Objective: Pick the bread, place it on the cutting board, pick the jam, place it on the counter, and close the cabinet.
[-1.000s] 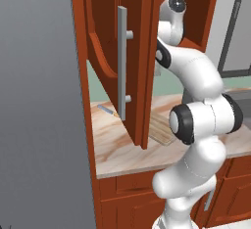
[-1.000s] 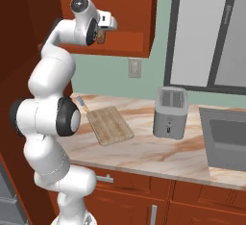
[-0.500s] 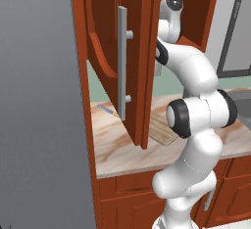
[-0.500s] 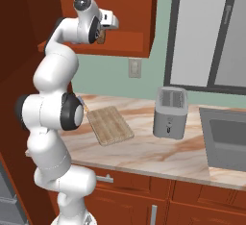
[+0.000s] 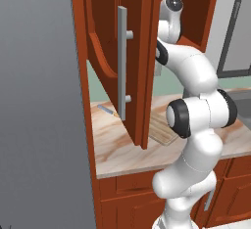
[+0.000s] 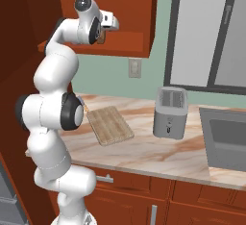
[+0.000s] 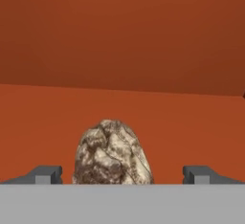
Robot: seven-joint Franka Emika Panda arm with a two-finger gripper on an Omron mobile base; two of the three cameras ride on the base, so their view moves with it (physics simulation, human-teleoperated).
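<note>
Barely started — bread [image 7: 113, 152] on the shelf inside the cabinet [image 5: 120, 61], sitting between the spread fingertips of the gripper [image 7: 122, 174], not yet pinched. Cutting board [image 6: 109, 125] bare on the counter [image 6: 144, 152], cabinet door wide open. Left to do: grasp, transfer to board, jam, door — jam not made out.

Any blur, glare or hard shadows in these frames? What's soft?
Hand view: flat even light, no glare; the mottled tan-brown rounded bread looks slightly soft, between the open gripper fingertips. Left base view: the reddish-brown wooden cabinet door is evenly lit. Right base view: the grooved light-wood cutting board is sharp, only faint shadows.
</note>
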